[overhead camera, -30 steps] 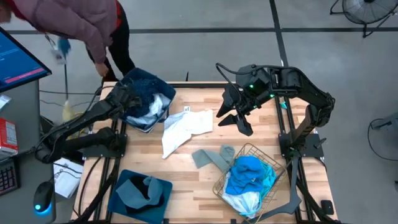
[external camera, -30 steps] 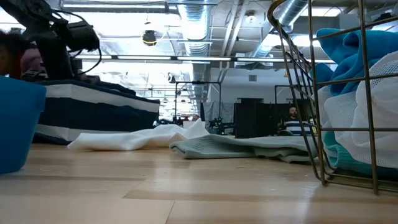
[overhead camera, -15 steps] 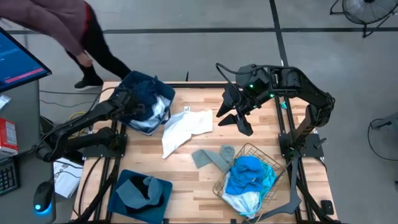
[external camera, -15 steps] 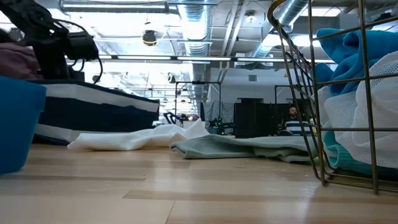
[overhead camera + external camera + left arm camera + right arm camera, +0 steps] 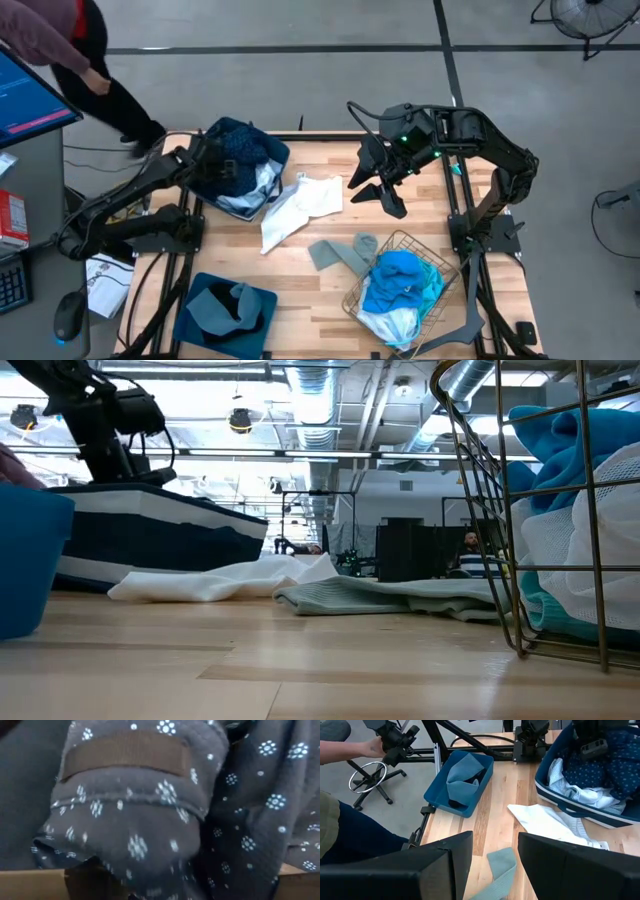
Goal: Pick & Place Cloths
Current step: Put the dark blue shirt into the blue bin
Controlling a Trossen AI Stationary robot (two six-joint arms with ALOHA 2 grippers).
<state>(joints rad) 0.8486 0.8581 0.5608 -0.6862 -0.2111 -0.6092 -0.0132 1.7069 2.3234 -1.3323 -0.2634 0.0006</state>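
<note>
Over the far-left bin [image 5: 262, 196], my left gripper [image 5: 215, 165] is letting the dotted navy cloth [image 5: 238, 148] go.
Its fingers look part-released, though I can't tell for sure. Right gripper [image 5: 378, 190] waits, fingers apart and empty. Next, I judge: the white cloth [image 5: 297, 207] on the surface [image 5: 300, 270].

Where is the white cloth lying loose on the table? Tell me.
In the high view, the white cloth lies spread on the table, left of centre, just right of the dark blue bin and above the grey cloth.
</note>
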